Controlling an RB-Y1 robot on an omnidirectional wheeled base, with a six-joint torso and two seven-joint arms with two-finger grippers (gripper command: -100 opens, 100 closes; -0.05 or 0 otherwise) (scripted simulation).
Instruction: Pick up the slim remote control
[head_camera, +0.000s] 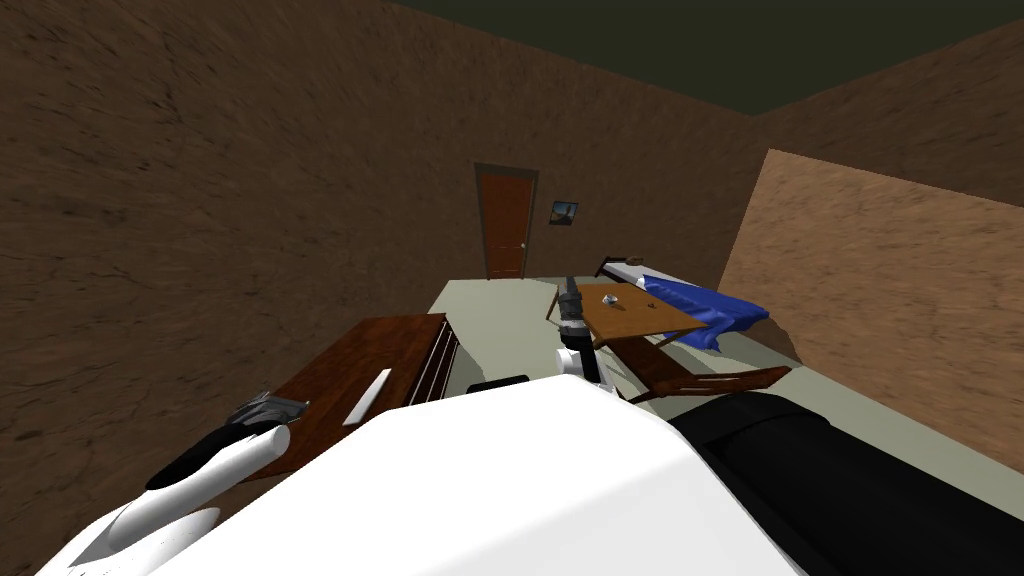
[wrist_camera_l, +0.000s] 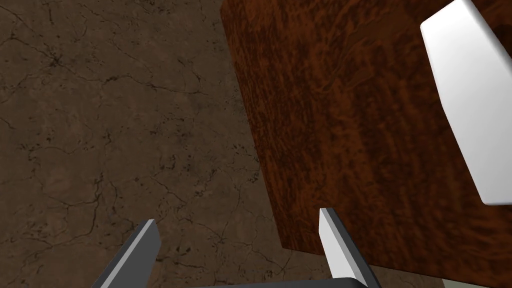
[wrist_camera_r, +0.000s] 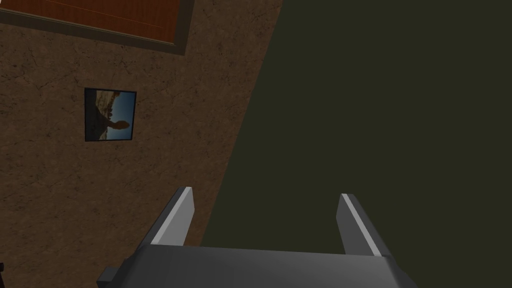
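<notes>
A slim white remote control (head_camera: 367, 396) lies lengthwise on the dark wooden dresser top (head_camera: 345, 365) at my left. In the left wrist view the remote (wrist_camera_l: 472, 95) lies off to the side of the fingers, on the dresser top (wrist_camera_l: 360, 135). My left gripper (head_camera: 272, 408) hovers over the near left corner of the dresser, left of the remote and apart from it. It (wrist_camera_l: 239, 234) stands open with nothing between its fingers. My right gripper (head_camera: 570, 288) is raised in front of me, and it (wrist_camera_r: 264, 214) is open and empty.
The brown wall (head_camera: 200, 220) runs close along the dresser's left side. A tilted wooden table (head_camera: 625, 312) with a small object on it stands ahead right, before a bed with a blue cover (head_camera: 700, 305). A door (head_camera: 506, 225) is far ahead.
</notes>
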